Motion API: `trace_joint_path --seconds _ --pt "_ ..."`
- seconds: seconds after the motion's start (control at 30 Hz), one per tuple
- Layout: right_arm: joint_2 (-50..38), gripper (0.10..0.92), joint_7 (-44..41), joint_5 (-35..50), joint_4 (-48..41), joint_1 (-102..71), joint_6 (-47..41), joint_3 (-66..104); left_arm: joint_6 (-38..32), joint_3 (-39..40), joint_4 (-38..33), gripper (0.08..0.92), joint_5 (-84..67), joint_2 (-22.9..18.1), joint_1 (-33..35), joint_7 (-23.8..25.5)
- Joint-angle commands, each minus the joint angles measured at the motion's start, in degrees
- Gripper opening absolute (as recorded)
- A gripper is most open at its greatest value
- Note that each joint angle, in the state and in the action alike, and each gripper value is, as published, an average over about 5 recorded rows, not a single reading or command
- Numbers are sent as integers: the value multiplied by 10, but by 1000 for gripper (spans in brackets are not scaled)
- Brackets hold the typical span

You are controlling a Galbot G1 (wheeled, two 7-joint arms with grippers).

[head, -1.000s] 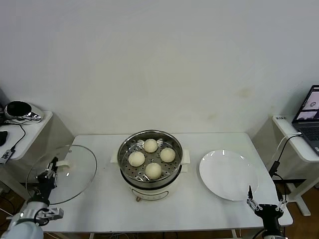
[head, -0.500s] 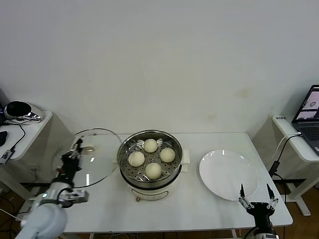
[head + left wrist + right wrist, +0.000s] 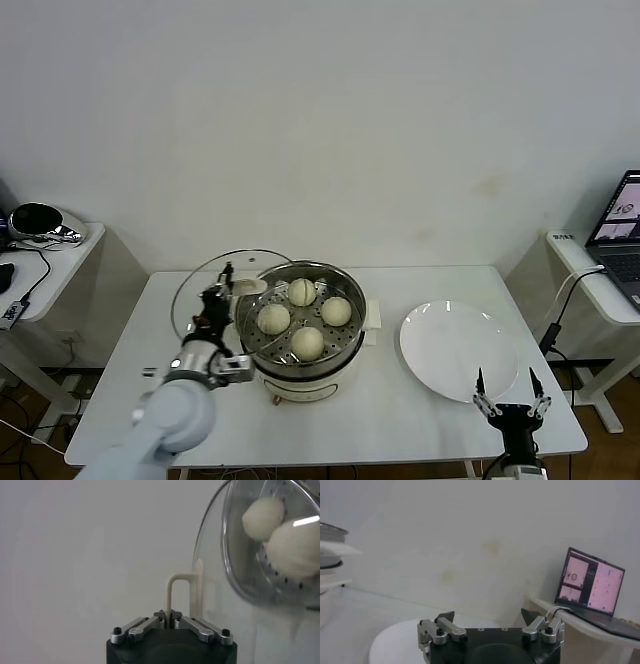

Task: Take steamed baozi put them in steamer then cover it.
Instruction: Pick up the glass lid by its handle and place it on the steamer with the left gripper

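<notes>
- Stainless-steel steamer (image 3: 301,315) stands at the middle of the white table (image 3: 400,420), on its cream base, uncovered.
- Four steamed baozi (image 3: 303,292) (image 3: 336,311) (image 3: 273,319) (image 3: 307,343) lie apart on the perforated tray inside.
- Left gripper (image 3: 214,303) is just left of the steamer, clamped tight on the cream handle (image 3: 178,597) of the cover (image 3: 205,290).
- Glass cover is held roughly level, its right part at the steamer's left rim; whether it touches the rim cannot be told.
- In the left wrist view, two buns show through the glass (image 3: 250,545).
- Right gripper (image 3: 508,395) hangs at the near right, just near of the flat white plate (image 3: 455,345), fingers spread wide, holding nothing.
- Laptop (image 3: 622,240) sits on a side table at far right.
</notes>
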Motion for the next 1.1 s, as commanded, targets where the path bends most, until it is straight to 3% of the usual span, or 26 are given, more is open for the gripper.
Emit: trace_joint_path --seconds 0.03,0.57,1.1 --pt "0 823 6 -9 -7 4 -1 -2 32 107 38 137 118 -99 -61 37" --pt "-4 823 8 -7 -19 3 2 -3 21 123 90 137 137 -140 -65 32" --pt "-8 823 8 -7 -19 -3 7 -5 18 103 94 137 129 -137 -48 32"
